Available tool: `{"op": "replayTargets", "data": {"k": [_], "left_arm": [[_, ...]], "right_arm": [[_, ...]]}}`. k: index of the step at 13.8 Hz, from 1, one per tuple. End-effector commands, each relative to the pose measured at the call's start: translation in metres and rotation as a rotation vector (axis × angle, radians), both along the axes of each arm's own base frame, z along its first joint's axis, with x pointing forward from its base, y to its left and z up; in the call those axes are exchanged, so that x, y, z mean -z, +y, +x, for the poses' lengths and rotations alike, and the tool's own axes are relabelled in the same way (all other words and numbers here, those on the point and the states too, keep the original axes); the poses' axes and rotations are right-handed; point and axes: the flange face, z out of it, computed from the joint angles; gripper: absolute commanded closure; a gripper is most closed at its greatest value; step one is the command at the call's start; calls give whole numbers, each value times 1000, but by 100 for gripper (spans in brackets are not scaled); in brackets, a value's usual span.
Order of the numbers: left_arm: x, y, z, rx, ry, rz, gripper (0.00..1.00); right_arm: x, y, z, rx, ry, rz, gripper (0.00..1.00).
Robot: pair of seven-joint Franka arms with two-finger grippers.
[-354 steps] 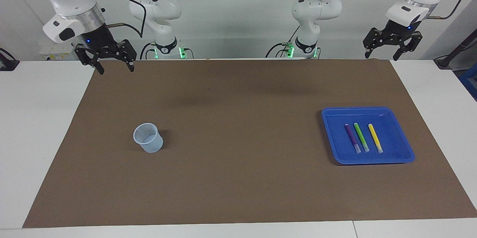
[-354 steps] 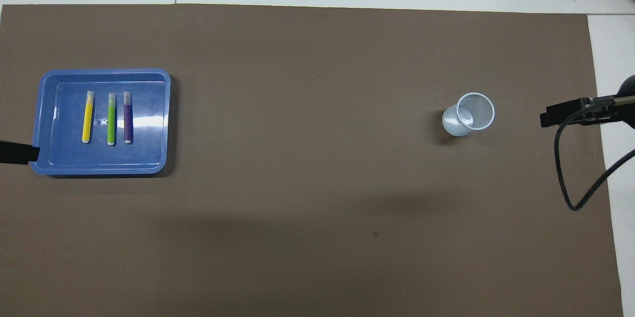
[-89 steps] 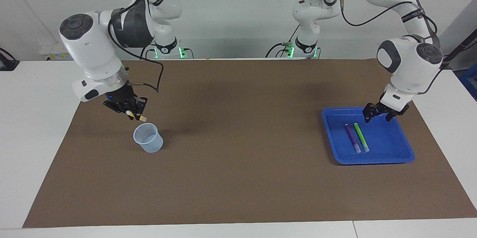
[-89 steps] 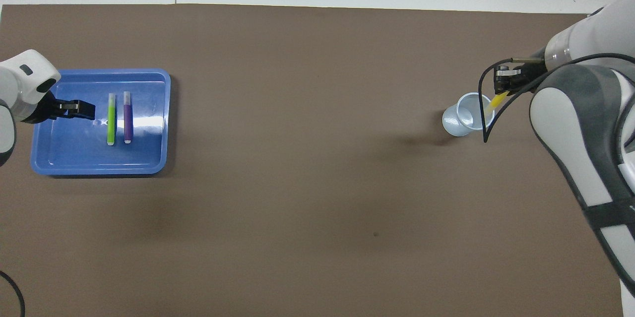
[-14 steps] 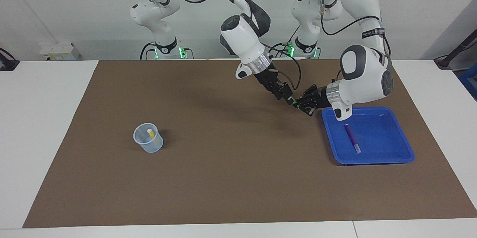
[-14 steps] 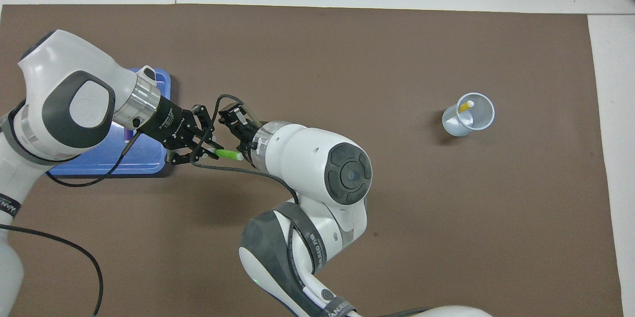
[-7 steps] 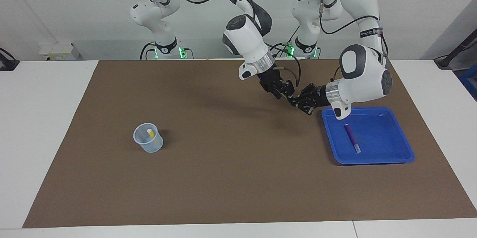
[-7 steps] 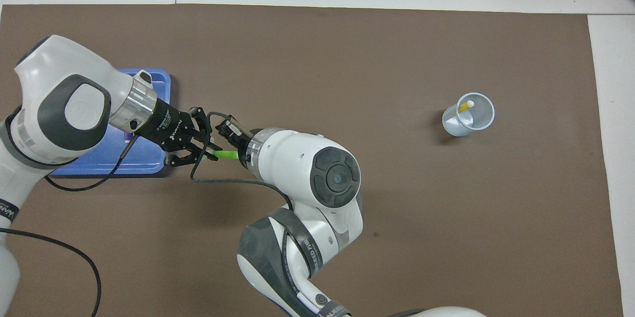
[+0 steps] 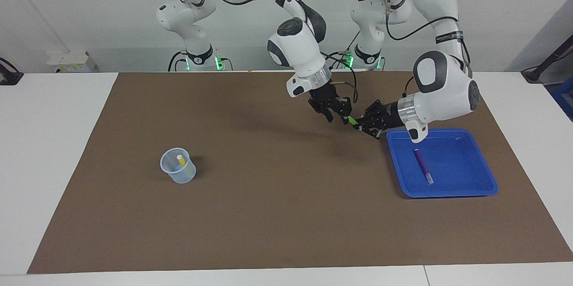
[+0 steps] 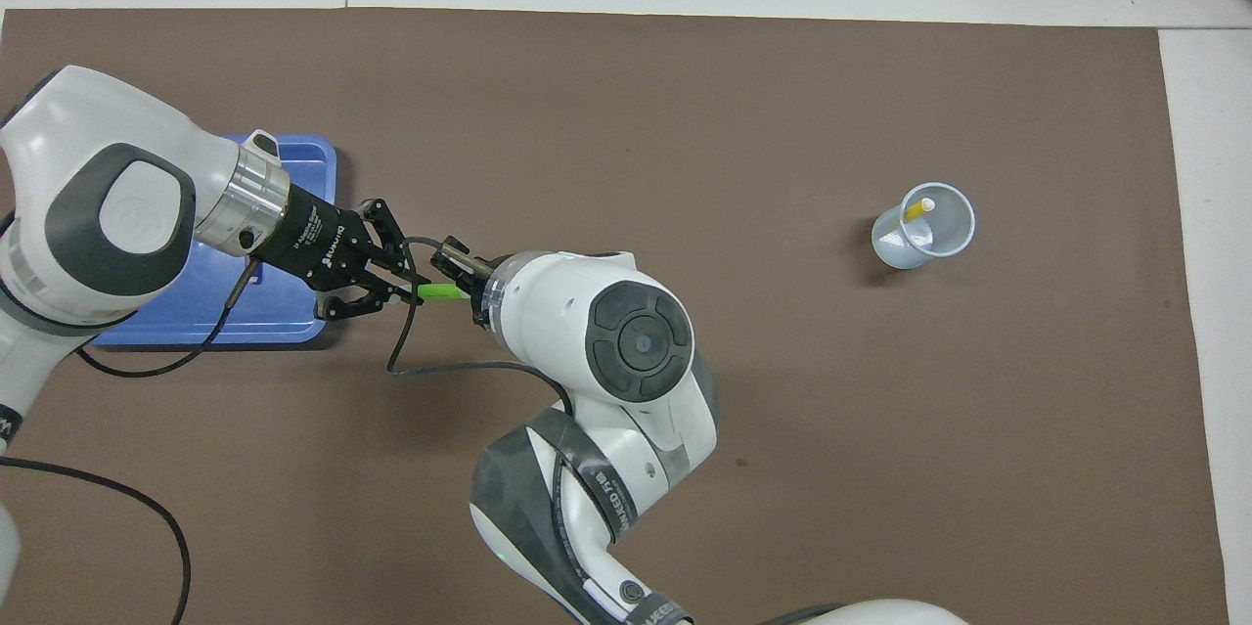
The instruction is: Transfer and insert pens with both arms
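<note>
Now I've got the slim green marker pen (image 10: 442, 291) pinched in my left gripper (image 9: 361, 124), over the mat beside the blue plastic tray (image 9: 481, 189), at nine o'clock overhead; right gripper (image 9: 336, 113) meets it for handover, its jaw state I cannot tell.

Bright, even light from above in both views; soft diffuse arm shadows on brown mat (image 9: 268, 214), darkest under two arms near tray (image 9: 485, 185). Small shadow beside cup (image 9: 178, 172). Tray surface shows little glare. Focus fairly sharp across tabletop (image 9: 53, 143); wall pale, slightly greyed. No clear edge distortion or motion blur
</note>
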Motion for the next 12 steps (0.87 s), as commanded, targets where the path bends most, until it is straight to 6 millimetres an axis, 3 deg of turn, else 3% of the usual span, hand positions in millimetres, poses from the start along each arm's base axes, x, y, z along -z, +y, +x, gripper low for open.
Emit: {"op": "replayTargets", "data": {"k": [1, 6, 9, 12], "left_arm": [[-6, -9, -5, -31, 7, 4, 100], [-8, -15, -6, -40, 15, 11, 100], [-8, -15, -6, -40, 15, 11, 100], [-8, -14, -6, -41, 14, 12, 100]], "right_arm": [[-7, 0, 3, -8, -3, 3, 47], [-14, 3, 5, 4, 4, 29, 70], [-13, 2, 5, 4, 5, 28, 97], [-14, 2, 6, 1, 1, 28, 100]]}}
